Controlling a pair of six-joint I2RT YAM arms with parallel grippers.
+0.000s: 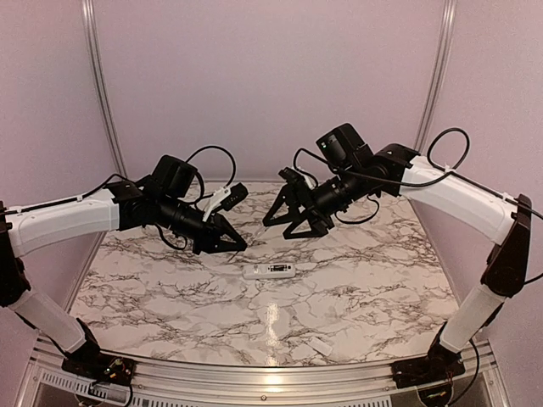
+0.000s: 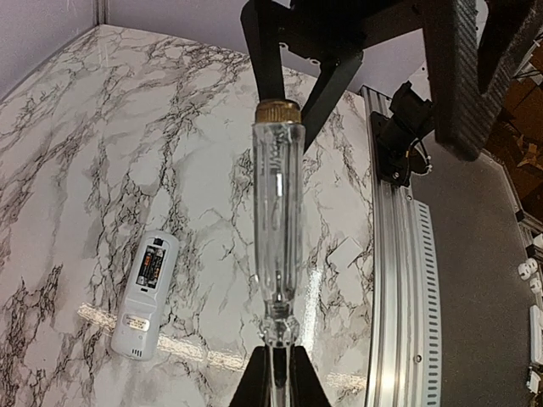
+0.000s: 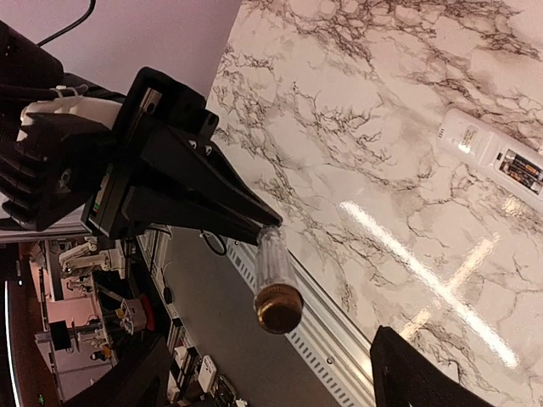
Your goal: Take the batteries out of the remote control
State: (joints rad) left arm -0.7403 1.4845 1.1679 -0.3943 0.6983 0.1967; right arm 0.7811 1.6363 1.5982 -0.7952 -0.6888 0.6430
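The white remote control [image 1: 270,270] lies at the table's middle, back side up, with its battery bay uncovered. Two dark batteries [image 2: 153,264] sit in the bay; they also show in the right wrist view [image 3: 519,170]. My left gripper [image 2: 277,386] is shut on the thin metal shaft of a tool with a clear handle [image 2: 277,212] and brass cap, held in the air above the table. My right gripper [image 3: 271,386] is wide open and empty, facing the tool's cap [image 3: 278,307] from a short way off. Both grippers [image 1: 240,244] [image 1: 284,227] hover behind the remote.
A small white flat cover piece [image 1: 321,346] lies near the table's front edge, also seen in the left wrist view [image 2: 345,253]. A metal rail [image 2: 394,280] runs along the front edge. Pink walls close in the back and sides.
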